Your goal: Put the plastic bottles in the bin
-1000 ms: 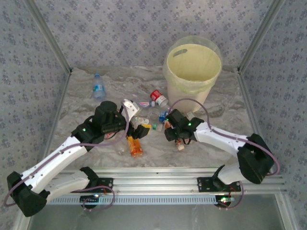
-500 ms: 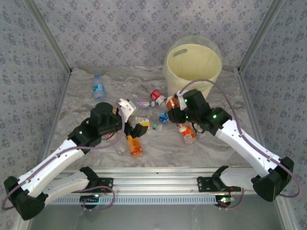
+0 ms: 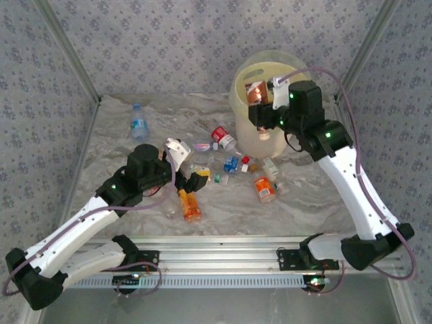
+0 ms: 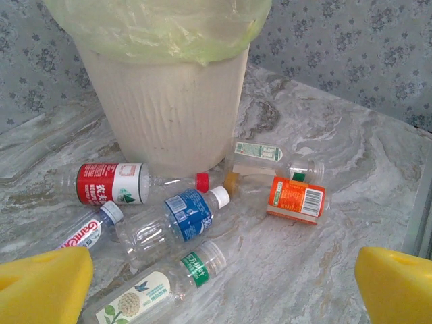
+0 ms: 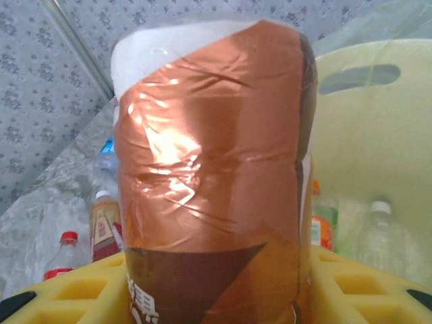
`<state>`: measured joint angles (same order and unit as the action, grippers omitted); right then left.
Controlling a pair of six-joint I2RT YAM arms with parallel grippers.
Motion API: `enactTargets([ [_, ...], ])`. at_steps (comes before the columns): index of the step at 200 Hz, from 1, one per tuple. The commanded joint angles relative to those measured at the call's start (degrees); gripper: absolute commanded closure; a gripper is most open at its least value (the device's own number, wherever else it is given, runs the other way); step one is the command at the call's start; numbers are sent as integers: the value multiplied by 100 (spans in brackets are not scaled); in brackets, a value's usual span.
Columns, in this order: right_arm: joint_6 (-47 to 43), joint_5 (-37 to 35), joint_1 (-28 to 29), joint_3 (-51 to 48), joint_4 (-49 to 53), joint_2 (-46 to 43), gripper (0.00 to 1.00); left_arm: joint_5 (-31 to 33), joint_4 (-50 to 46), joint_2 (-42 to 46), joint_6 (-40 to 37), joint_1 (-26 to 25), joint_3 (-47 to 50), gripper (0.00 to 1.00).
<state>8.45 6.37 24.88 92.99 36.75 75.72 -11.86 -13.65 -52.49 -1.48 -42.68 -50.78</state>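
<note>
Copper-brown film wraps the bottle (image 5: 209, 169) clamped in the right end effector (image 3: 263, 108), which grips it low on the body between its yellow pads, jaws narrowed to the bottle's width. A second ago this arm was down among the loose bottles in the middle of the counter (image 3: 304, 202). It has since swung up and back, and the bottle now hangs over the near part of the bin (image 4: 169, 115), its cap end still sticking out past the near rim in the overhead view. The right wrist view looks past the label into the pale-yellow tub, where a clear bottle with a white cap (image 5: 381, 236) and another beside it already lie.

I judge the carry still under way and the release not yet due. Letting go here should drop the bottle in, though it sits close to the near wall, so a little more reach would be safer.

The left end effector (image 3: 188, 164) has hardly moved. It hovers with jaws wide above the cluster and holds nothing. Much remains on the counter: a red-labelled bottle (image 4: 111, 183), a blue-labelled one (image 4: 185, 214) and an orange-labelled one (image 4: 293, 199) near the bin's foot, an orange bottle (image 3: 191, 206) by the left arm, and a blue-labelled bottle (image 3: 138, 123) far off at the back left.
</note>
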Motion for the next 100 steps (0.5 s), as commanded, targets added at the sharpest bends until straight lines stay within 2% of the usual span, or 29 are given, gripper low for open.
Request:
enactTargets([
  [1,-237,132,-207,535,145,299,47,93,109,108,-13,-28,43,0],
  [100,-569,-497,-899,2202,527,1744,47,70,82,60,-50,-26,35,0],
])
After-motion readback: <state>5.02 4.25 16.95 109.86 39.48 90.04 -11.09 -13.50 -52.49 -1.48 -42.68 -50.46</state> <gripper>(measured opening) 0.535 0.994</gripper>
